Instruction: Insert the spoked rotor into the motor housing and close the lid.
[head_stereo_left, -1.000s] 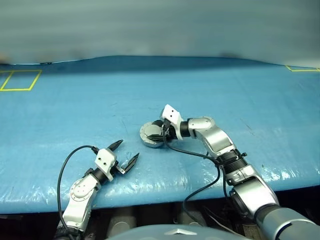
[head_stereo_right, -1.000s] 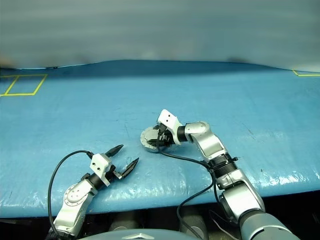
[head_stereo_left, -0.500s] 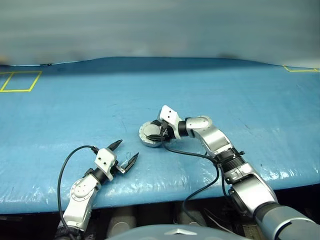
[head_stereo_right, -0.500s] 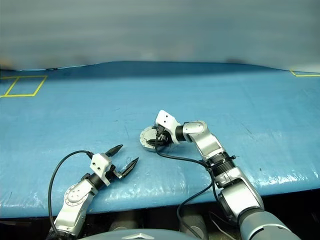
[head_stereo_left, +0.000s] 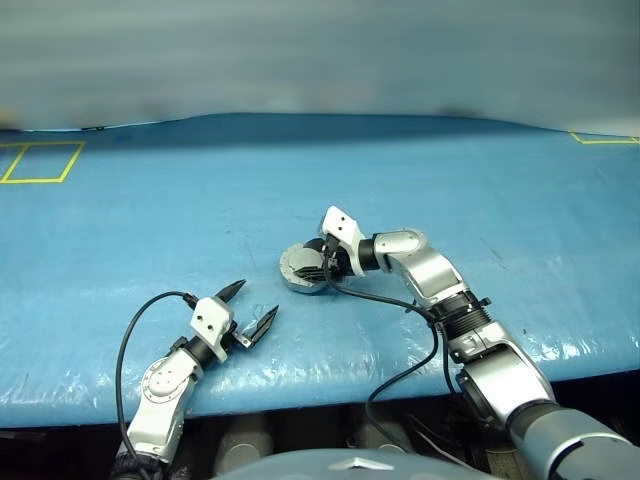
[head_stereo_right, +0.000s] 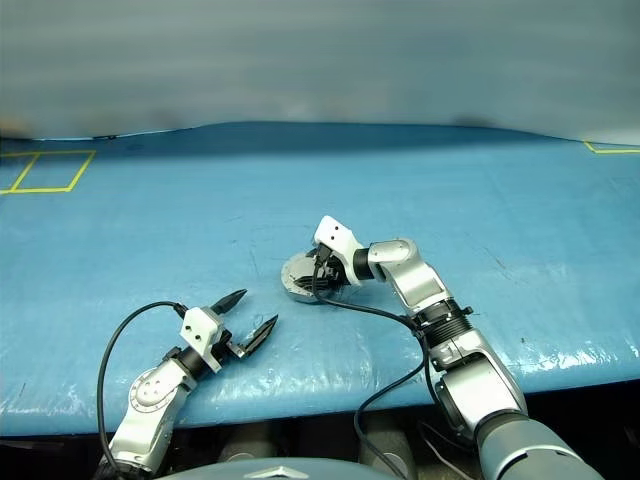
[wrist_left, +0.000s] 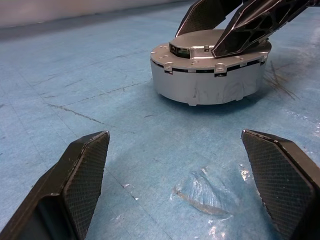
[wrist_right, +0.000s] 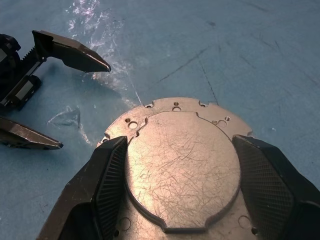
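The motor housing (head_stereo_left: 300, 272) is a short silver drum standing on the blue table, seen side-on as the motor housing (wrist_left: 210, 85). The lid (wrist_right: 182, 170) lies flat down on top of it. The spoked rotor is hidden. My right gripper (head_stereo_left: 318, 266) reaches in from the right and grips the lid. Its fingers (wrist_right: 107, 190) stand one on each side of the lid's raised centre plate, close against it. My left gripper (head_stereo_left: 256, 300) rests open near the table's front edge, a short way left of the housing, with nothing between its fingers (wrist_left: 82, 175).
A blue sheet (head_stereo_left: 150, 230) covers the table. A yellow tape rectangle (head_stereo_left: 40, 160) marks the far left and a yellow corner (head_stereo_left: 600, 137) the far right. A black cable (head_stereo_left: 400, 305) trails from my right wrist over the front edge.
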